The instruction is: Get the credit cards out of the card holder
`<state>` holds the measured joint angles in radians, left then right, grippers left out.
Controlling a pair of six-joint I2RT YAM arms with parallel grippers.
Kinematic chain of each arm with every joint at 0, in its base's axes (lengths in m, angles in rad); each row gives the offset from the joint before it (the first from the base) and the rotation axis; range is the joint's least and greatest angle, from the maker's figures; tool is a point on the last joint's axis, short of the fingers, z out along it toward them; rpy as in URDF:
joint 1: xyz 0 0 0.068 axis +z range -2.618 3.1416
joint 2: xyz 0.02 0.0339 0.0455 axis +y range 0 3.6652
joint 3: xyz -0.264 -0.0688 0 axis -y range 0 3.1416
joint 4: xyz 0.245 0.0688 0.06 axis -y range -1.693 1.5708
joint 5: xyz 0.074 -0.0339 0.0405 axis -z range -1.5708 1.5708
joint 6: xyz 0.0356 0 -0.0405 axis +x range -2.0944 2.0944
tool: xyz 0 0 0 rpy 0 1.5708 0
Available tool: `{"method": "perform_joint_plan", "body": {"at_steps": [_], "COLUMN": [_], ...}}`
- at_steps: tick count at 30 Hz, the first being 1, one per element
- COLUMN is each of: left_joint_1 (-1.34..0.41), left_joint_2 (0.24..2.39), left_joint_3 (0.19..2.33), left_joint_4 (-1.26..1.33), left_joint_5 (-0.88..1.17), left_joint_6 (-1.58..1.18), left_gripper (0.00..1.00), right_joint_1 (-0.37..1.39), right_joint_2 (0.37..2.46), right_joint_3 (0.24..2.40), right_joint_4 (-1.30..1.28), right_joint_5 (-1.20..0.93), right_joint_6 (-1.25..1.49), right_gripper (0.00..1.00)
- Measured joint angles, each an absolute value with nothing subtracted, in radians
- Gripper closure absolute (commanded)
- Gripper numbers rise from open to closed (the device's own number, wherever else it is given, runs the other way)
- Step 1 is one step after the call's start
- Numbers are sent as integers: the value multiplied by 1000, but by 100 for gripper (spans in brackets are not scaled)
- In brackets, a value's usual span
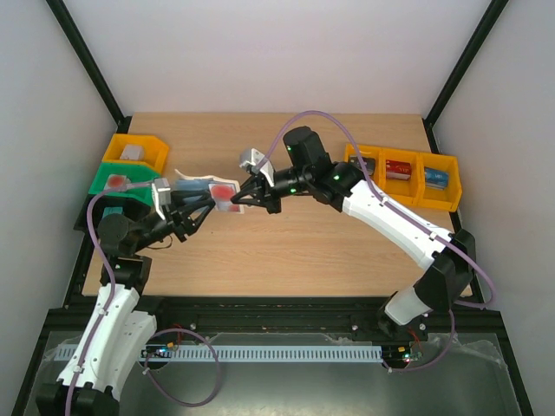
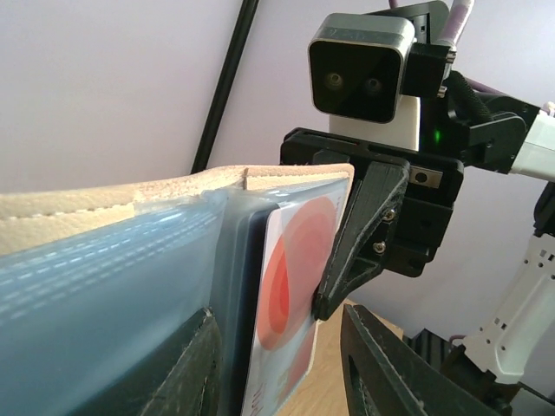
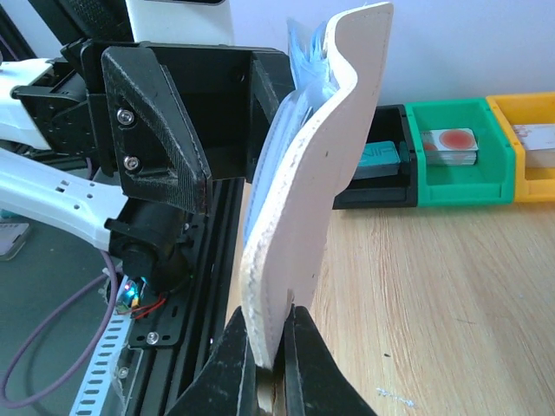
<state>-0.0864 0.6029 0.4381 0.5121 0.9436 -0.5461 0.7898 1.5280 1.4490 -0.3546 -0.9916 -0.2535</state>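
**A:** Your right gripper point(image 3: 270, 328) was pinched shut on one edge of the pale beige leather card holder point(image 3: 303, 199). The card holder hung open above the wooden table point(image 3: 451, 295), between your two arms.

**B:** From your left wrist camera, one black finger point(image 2: 360, 230) of that gripper pressed its tip onto the red-and-white plastic card point(image 2: 290, 295). The card stuck out of a dark pocket beside the clear blue sleeves. It showed overlapping red circles. The small print near its lower end was too fine to read, and the frame cut off its bottom.

**A:** Your left gripper point(image 2: 277, 319) was harder to judge. Its fingers stood apart on either side of the card holder's inner leaves, and a strip of table showed between the card and one finger. I couldn't tell whether it gripped anything.

**B:** Behind the card holder, your right wrist camera caught a green plastic bin point(image 3: 451, 186) holding a white card with a red spot point(image 3: 453, 146). Beside that stood a black bin point(image 3: 381, 192) with a teal packet point(image 3: 377, 156) whose pale lettering was too blurred to read. A yellow bin point(image 3: 531, 186) was cut off at the right edge.

**A:** The cloudy blue plastic hid whatever lay inside the other sleeves from you.
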Motion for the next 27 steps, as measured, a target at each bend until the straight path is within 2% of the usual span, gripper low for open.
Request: {"method": "perform_joint_plan", "body": {"at_steps": [9, 17, 20, 23, 27], "left_joint_1": [-121, -135, -128, -97, -78], "left_joint_2": [612, 631, 633, 651, 678], "left_joint_3": [445, 446, 446, 462, 504], "left_joint_4": [500, 522, 545, 580, 570], "left_joint_5": [953, 859, 858, 889, 936], "left_joint_6": [-500, -464, -487, -550, -595], "left_gripper": [62, 70, 67, 59, 56], "right_joint_1": [785, 785, 785, 784, 775], "right_joint_2": [1527, 1528, 1531, 1542, 1552], "right_joint_3": [1428, 1380, 1379, 1379, 1382], "right_joint_4": [-318, -163, -140, -96, -59], "right_joint_5": [-1019, -962, -958, -966, -991], "right_joint_6": [-192, 6, 34, 65, 80], "right_gripper": [98, 98, 98, 98, 98]}}
